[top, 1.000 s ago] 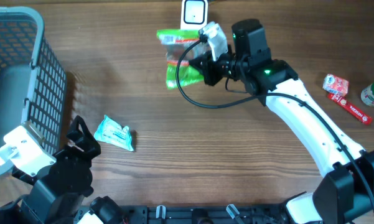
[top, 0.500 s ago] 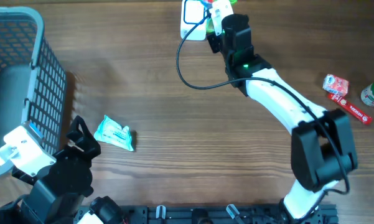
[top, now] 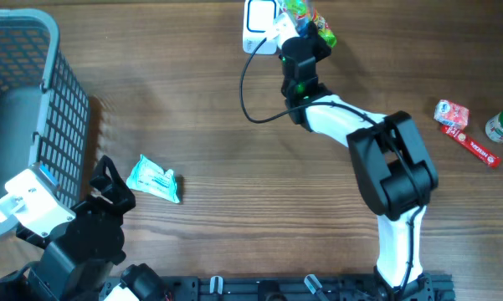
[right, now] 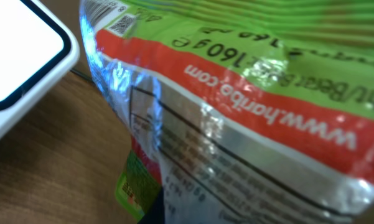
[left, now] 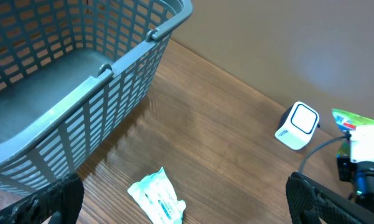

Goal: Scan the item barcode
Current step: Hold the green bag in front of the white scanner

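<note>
While the left gripper (top: 113, 186) sits nearest the robot's base with its jaws spread wide and holding nothing, a pale blue wipes packet (top: 153, 179) lies just beside it on the wooden surface (top: 201, 234), with a grey mesh basket (top: 67, 117) at the left edge. Farther off, the right arm stretches to the far edge, where the right gripper (top: 296, 32) is clamped on a green snack bag (top: 311, 20). A second ago that bag hung higher, on the near side of the white scanner (top: 258, 17); it has since been carried down and away and now sits against the scanner's right side. The right wrist view shows the bag's printed back, with a small code near one corner, close to the scanner's white face. The item seems to be in the middle of being presented; whether the code squarely faces the scanner cannot be told.
</note>
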Tool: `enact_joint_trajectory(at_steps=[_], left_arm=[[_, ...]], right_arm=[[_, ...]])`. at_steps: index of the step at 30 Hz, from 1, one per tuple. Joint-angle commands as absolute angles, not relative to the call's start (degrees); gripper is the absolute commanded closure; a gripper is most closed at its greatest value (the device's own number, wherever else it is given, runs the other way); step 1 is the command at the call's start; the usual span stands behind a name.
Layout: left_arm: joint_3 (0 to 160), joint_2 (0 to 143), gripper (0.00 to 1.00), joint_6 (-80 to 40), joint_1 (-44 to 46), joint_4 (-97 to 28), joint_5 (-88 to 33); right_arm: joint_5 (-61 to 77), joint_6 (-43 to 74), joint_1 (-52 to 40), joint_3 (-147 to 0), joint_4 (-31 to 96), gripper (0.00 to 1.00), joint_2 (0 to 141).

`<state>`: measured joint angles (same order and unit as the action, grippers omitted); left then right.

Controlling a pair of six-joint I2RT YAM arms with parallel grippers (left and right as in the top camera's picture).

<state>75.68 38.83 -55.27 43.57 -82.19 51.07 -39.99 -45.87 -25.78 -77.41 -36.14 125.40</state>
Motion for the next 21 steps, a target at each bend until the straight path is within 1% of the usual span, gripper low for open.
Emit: enact_joint_trajectory(at_steps=[1,6,9,14,16,21], left_arm=[[75.35,39.16,0.0,-55.96,43.99,-82.11,51.4],[75.35,39.16,0.0,-55.96,43.99,-82.11,51.4],[75.35,39.16,0.0,-55.96,43.99,-82.11,51.4],[75.35,39.16,0.0,-55.96,43.99,-82.11,51.4],[75.35,39.16,0.0,-55.96,43.99,-82.11,51.42],[75.35,39.16,0.0,-55.96,43.99,-82.11,51.4]], right_arm=[[-44.21,-54.22,-27.62,-82.83,-37.93,0.95,128.9],[-47.88,-62.24,-29.28,-89.93,-38.2,0.95,135.83],[-50.61,-70.22,-29.74,-92.51,-39.51,0.95,140.0],[-55.55,-85.47,-30.06,-93.21,-49.1,0.95,145.75],[-56.01,-88.12,-30.46,-93.21,-48.97,0.95,146.85],[-56.55,-88.51,-32.99,-93.19,-50.46,0.96,146.71]])
